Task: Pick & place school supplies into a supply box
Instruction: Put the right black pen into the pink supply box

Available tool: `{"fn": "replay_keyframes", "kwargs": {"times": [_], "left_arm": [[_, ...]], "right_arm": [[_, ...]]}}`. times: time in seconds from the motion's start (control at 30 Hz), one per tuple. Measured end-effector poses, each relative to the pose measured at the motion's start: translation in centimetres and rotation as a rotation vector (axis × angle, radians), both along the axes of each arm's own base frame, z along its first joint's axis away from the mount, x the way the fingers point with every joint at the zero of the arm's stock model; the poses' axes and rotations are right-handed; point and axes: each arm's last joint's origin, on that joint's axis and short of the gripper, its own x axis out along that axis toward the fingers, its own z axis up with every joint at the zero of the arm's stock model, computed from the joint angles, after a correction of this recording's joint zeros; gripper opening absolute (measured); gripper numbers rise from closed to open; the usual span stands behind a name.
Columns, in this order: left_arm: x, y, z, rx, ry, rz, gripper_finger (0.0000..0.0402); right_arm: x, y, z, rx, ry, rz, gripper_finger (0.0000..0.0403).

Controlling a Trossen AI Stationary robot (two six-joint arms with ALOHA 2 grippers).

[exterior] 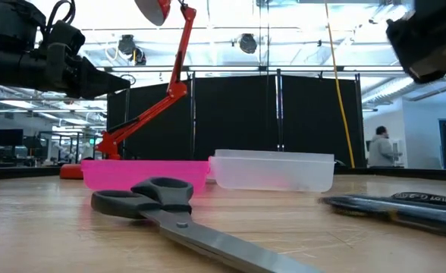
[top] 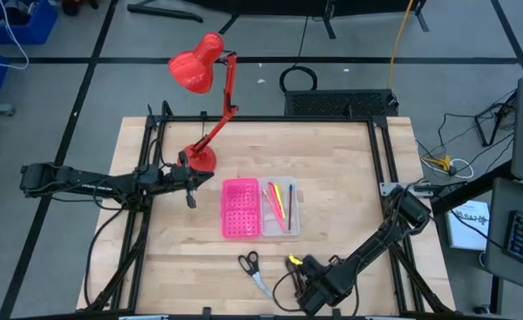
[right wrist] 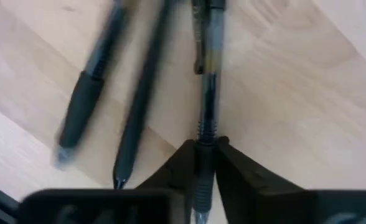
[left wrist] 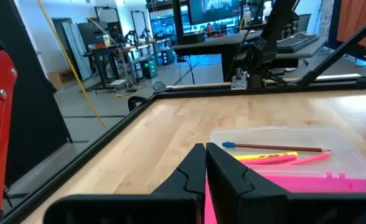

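Gripping a dark pen between its two fingers, the right gripper works low over the near edge of the wooden table; the jaws are closed tight on the barrel, pinched near one end so the rest juts forward. Two more dark pens lie loose on the wood just beside it, apparently waiting their turn.

The supply box sits open at mid-table, its hot-pink gridded half joined to the clear tray, lying flat so that items can be dropped in from above. A pencil, a yellow pen and a pink pen already lie side by side in the tray.

The black-handled scissors lie on the table between box and near edge, untouched. The left gripper, fingers pressed together and holding nothing, hangs beside the box's pink half near the red desk lamp, seemingly parked clear of the drop path.
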Motion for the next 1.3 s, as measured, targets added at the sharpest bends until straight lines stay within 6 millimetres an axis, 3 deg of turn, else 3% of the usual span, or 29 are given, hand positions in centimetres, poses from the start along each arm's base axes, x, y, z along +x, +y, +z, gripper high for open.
{"fn": "replay_keyframes", "kwargs": {"times": [0.2,0.33,0.73,0.9,1.1,1.3], "left_arm": [[0.0,0.0,0.0,0.000,0.003,-0.003,0.0021],[0.0,0.0,-0.3,-0.002,0.028,-0.003,0.0021],[0.0,0.0,-0.3,-0.003,0.030,-0.009,0.0021],[0.0,0.0,-0.3,-0.002,0.029,-0.009,0.0021],[0.0,0.0,-0.2,0.008,0.024,-0.009,0.0021],[0.0,0.0,-0.2,0.067,0.037,-0.010,0.0021]], "right_arm": [[0.0,-0.7,-0.7,0.051,0.019,-0.034,0.0026],[-0.1,-1.0,0.1,0.053,0.020,-0.032,0.0026],[-2.0,-3.4,9.2,0.024,-0.171,-0.159,0.0026],[-0.6,-6.5,12.5,-0.022,-0.388,-0.235,0.0026],[3.4,-11.5,13.9,-0.039,-0.557,-0.260,0.0026],[7.1,-17.3,11.9,-0.007,-0.638,-0.301,0.0026]]}}
